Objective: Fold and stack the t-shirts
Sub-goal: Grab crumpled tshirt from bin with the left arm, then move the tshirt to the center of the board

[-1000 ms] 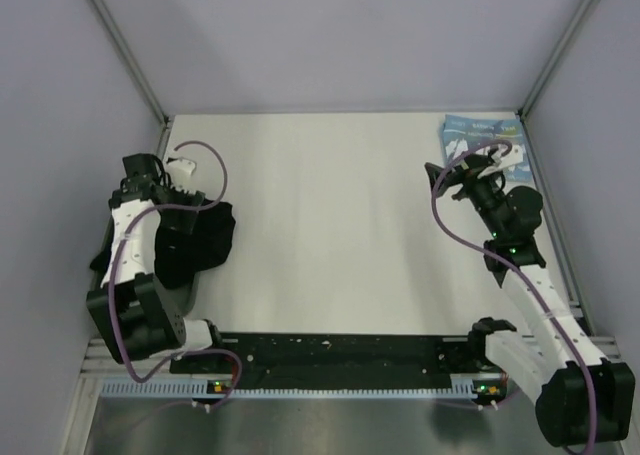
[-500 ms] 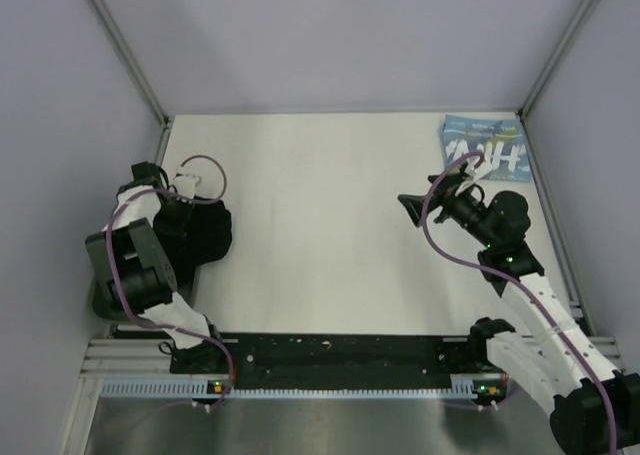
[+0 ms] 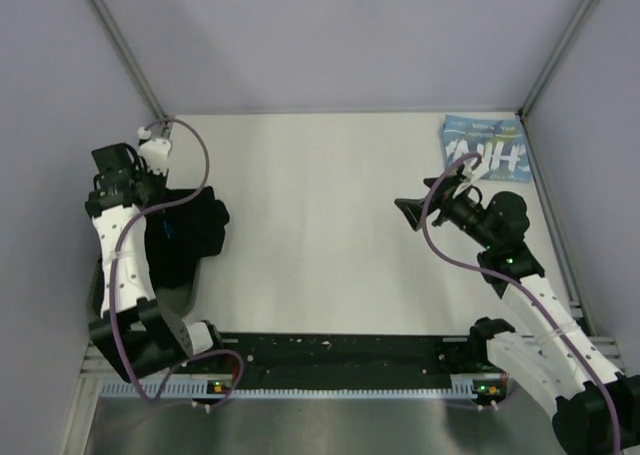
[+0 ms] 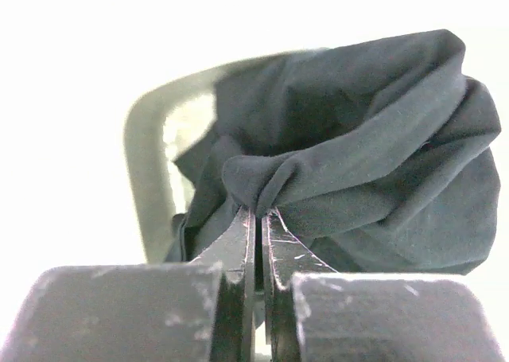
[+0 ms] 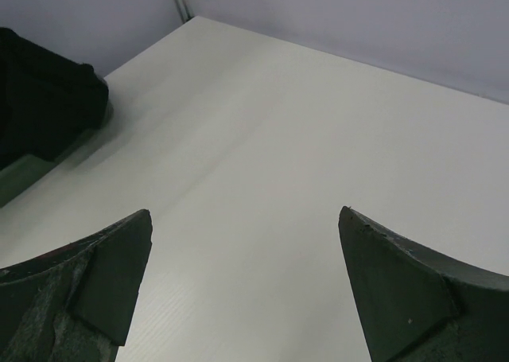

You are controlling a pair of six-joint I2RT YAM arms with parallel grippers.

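1. White table (image 3: 330, 225) fills the walled cell; the left arm covers part of its left side.
2. Black t-shirt (image 4: 358, 163) lies bunched over the green tray (image 4: 143, 147), hiding most of it; the left gripper (image 4: 258, 215) is pinched tight on a fold of it.
3. Right gripper (image 5: 245, 213) hangs spread wide over bare table, holding nothing.
4. Light blue t-shirt (image 3: 485, 147) lies folded at the far right corner; its lettering is hard to read.

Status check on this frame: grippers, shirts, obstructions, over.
Left gripper shut on black t-shirt fold, shirt bunched on green tray. Right gripper open, empty. Light blue t-shirt folded at far right corner. No obstructions.
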